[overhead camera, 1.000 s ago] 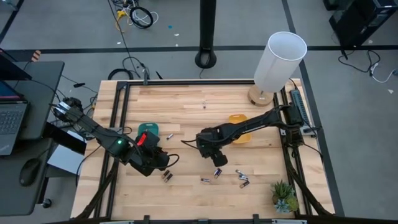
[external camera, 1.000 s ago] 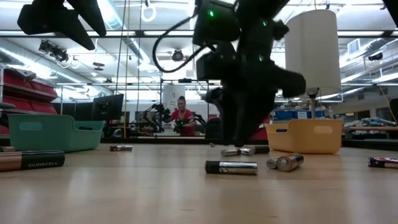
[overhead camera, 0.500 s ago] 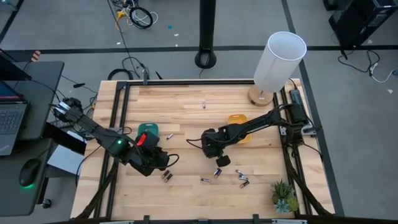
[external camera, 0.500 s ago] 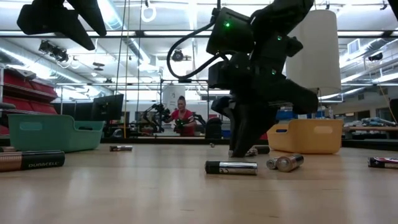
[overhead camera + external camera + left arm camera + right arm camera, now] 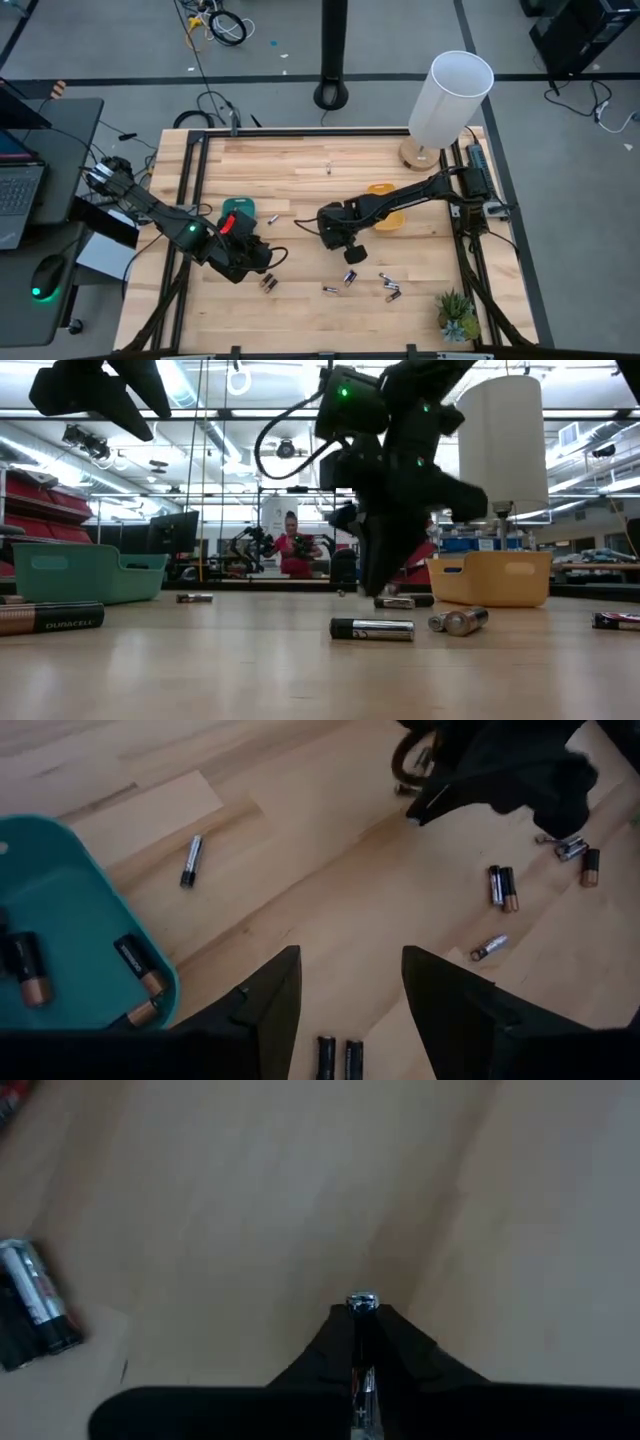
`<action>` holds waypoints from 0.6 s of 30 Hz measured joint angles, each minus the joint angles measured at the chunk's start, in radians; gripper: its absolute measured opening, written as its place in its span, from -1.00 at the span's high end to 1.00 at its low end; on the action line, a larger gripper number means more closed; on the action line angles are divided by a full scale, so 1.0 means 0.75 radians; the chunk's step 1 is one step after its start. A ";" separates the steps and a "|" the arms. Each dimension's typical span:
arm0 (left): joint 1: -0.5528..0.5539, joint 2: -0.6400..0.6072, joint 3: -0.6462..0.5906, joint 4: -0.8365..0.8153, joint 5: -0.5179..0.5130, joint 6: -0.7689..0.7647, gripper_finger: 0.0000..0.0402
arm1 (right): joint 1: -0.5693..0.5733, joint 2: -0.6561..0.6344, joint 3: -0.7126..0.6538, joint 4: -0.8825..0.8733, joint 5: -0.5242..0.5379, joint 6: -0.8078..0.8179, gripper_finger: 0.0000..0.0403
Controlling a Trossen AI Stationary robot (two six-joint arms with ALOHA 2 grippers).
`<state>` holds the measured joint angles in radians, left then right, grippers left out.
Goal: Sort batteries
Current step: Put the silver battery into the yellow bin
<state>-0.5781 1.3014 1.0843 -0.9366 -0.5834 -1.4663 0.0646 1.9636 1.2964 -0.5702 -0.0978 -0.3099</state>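
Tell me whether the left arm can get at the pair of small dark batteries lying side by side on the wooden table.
Probably yes: the left gripper hangs part open well above the pair of batteries, with only bare wooden table between.

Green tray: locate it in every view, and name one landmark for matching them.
High view: green tray left of centre on the table, beside the left arm.
Low view: far left, standing on the tabletop.
Left wrist view: at the picture's left edge, batteries inside.
Right wrist view: not in it.
Shared landmark: the lone battery lying on the wood just beside the tray.
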 joint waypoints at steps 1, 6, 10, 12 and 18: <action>0.000 0.000 -0.001 0.003 -0.012 0.005 0.07 | -0.004 -0.017 0.009 -0.014 0.002 0.006 0.90; 0.005 0.000 -0.004 -0.001 -0.083 0.047 0.07 | -0.010 -0.121 0.018 -0.092 0.066 0.049 0.90; 0.012 0.000 -0.004 -0.001 -0.136 0.090 0.07 | -0.035 -0.263 0.019 -0.233 0.185 0.132 0.90; 0.022 0.000 -0.004 0.001 -0.156 0.118 0.07 | -0.056 -0.343 0.006 -0.299 0.257 0.200 0.90; 0.078 0.000 -0.004 0.004 -0.181 0.205 0.07 | -0.166 -0.595 -0.169 -0.436 0.389 0.457 0.85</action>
<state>-0.5193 1.3014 1.0813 -0.9335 -0.7189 -1.3126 -0.0603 1.5175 1.1697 -0.8976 0.1936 0.0329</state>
